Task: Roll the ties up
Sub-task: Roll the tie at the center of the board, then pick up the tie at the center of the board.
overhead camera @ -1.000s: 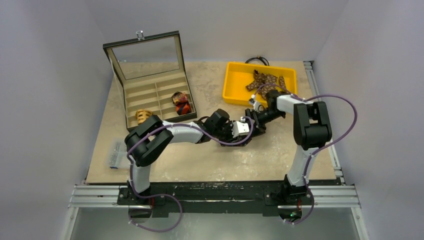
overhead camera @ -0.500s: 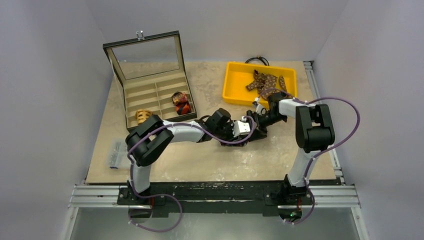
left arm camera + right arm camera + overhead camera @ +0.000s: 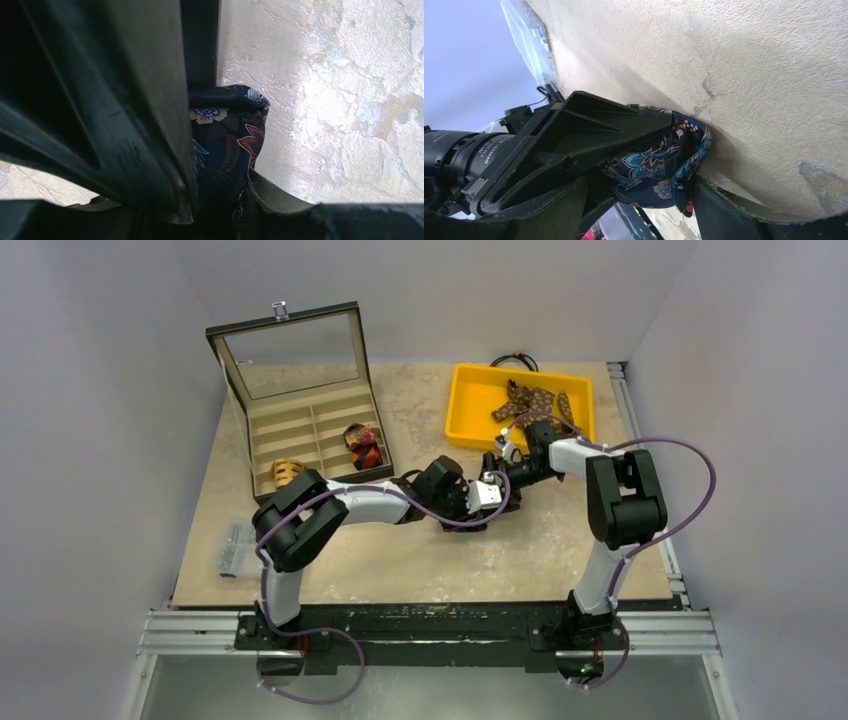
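left claw (image 3: 220, 202): clamped on navy floral tie (image 3: 226, 135), soft folded coil | right claw (image 3: 640, 200): flanks coil, grip unclear | mottled beige desk (image 3: 345, 100) beneath

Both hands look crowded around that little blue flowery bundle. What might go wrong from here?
1. The navy floral tie is only a loose coil pinched in the left hand; if that grip slips, it may unroll.
2. The right hand is crowded against the left one, so fingers might collide.
3. The coil sits right against the table, where a finger may scrape.
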